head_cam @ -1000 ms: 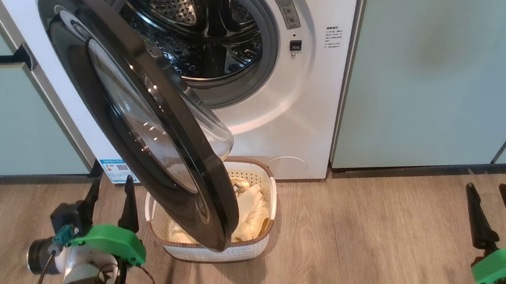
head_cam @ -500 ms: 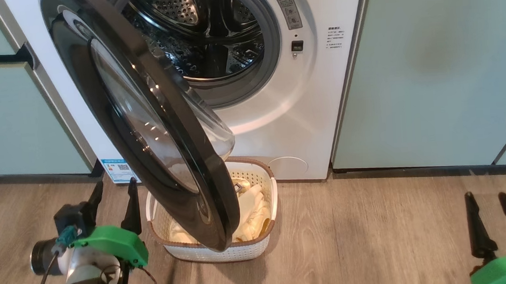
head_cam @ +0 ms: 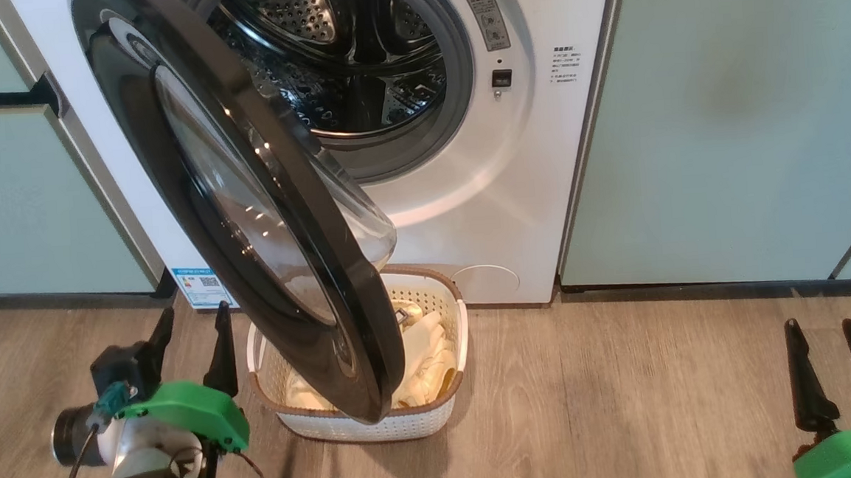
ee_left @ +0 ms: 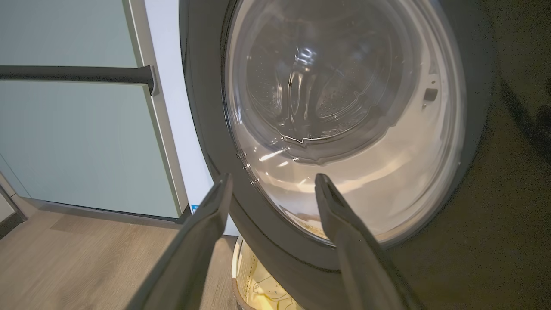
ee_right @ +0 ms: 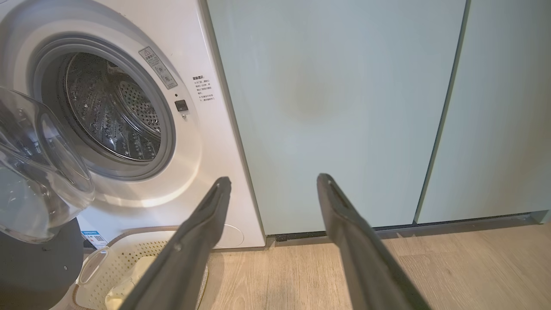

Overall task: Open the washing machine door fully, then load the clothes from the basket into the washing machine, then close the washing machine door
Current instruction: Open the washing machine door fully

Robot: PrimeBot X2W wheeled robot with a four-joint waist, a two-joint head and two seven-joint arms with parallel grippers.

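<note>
Dark fingers, left gripper [head_cam: 192, 312]: your two fingers stand spread wide with nothing between them. They point up at the lower left of the head view, just left of the basket [head_cam: 378, 424].
Left gripper, wrist view: your fingers frame the lower rim and glass of the washing machine door [ee_left: 344, 107], which is close in front of them. You cannot tell whether either finger touches the rim.
Right gripper [head_cam: 820, 324]: your fingers are likewise spread and empty at the lower right of the head view, above the wooden floor [head_cam: 628, 404]. They are well apart from the washer and face a pale green cabinet [head_cam: 720, 103].
Washing machine door: it is swung part-way out on its left hinge, and you see it nearly edge-on from the head. Its glass bowl bulges toward the drum [head_cam: 341, 59], and its lower edge hangs over the left part of the basket.
Washing machine [head_cam: 511, 189]: the white front stands between green cabinets, with the round opening and grey seal [head_cam: 462, 81] uncovered. A blue label [head_cam: 199, 282] sits at its lower left corner.
Basket: it rests on the floor directly before the washer, below the opening.
Clothes [head_cam: 425, 357]: the pale yellow pieces lie inside the basket, and you see them to the right of the door's edge.
</note>
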